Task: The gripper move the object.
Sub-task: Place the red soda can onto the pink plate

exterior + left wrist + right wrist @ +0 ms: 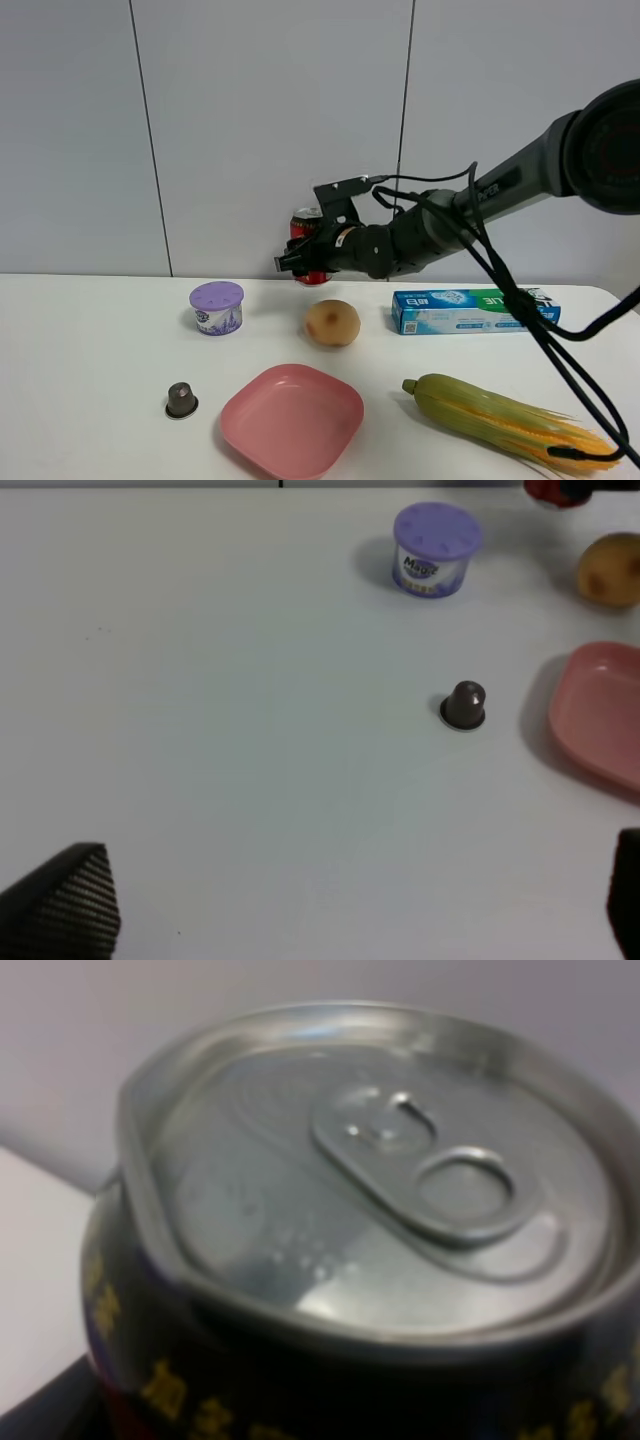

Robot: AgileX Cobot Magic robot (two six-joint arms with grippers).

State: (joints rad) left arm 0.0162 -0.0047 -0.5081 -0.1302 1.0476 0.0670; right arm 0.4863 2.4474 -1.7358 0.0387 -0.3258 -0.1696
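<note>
The red can with a silver top is held just above the back of the table, near the wall. My right gripper, black and bulky on the arm that reaches in from the right, is shut around the can's body. The can's silver top fills the right wrist view, with yellow characters on its dark side. A bit of the red can also shows in the left wrist view. My left gripper is open and empty over bare table; its fingertips show at the frame's corners. The left arm is out of the exterior high view.
A lavender-lidded tub and a peach-coloured fruit sit in front of the can. A pink plate, a small dark capsule, a corn cob and a blue toothpaste box lie on the white table.
</note>
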